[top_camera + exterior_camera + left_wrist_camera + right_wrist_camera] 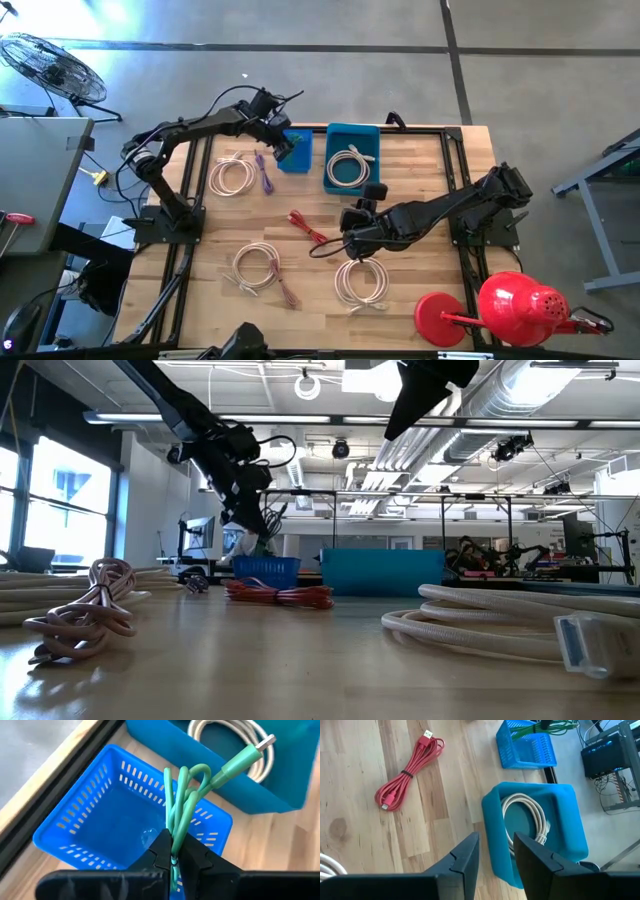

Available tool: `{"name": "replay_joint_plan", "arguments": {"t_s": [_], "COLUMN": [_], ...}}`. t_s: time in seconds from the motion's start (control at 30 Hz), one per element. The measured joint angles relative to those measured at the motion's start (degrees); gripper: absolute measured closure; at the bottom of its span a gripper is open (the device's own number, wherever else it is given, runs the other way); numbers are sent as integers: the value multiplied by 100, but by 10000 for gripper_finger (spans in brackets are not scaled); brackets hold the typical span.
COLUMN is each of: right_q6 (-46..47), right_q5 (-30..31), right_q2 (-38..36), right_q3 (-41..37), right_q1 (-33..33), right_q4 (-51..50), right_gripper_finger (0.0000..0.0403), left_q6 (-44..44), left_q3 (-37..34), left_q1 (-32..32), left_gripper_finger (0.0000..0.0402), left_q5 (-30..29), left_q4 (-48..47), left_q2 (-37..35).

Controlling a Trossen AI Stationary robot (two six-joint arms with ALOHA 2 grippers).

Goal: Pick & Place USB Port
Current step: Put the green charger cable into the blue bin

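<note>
green cable (181,805) lower end hidden between end effector fingers (160,852).

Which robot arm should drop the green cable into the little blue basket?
The left. Its gripper is shut on the green cable right above the blue basket. The right gripper is open, holding nothing, near the teal bin.

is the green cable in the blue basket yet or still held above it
Still held. The left end effector is shut on the green cable, which hangs over the slatted blue basket; the basket floor below looks empty.
</note>
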Motion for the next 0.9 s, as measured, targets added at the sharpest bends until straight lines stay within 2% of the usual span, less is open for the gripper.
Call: {"name": "replay_joint_plan", "arguments": {"t_s": [0.4, 0.77, 0.9], "right_q6": [0, 0, 0], "right_q5": [-1, -3, -3], "right_q2": [0, 0, 0], "right_q3": [0, 0, 0], "right_q1": [0, -2, 0], "right_q4": [-2, -2, -2], "right_gripper_finger": [289, 289, 289], "left_q6": [4, 38, 48], "left_q3": [0, 0, -2], "left_q1": [0, -1, -48], "left_gripper_finger": [393, 329, 313], "left_q5": [232, -19, -345], "left_q4": [-209, -484, -483], "left_q2": [0, 0, 0]}}
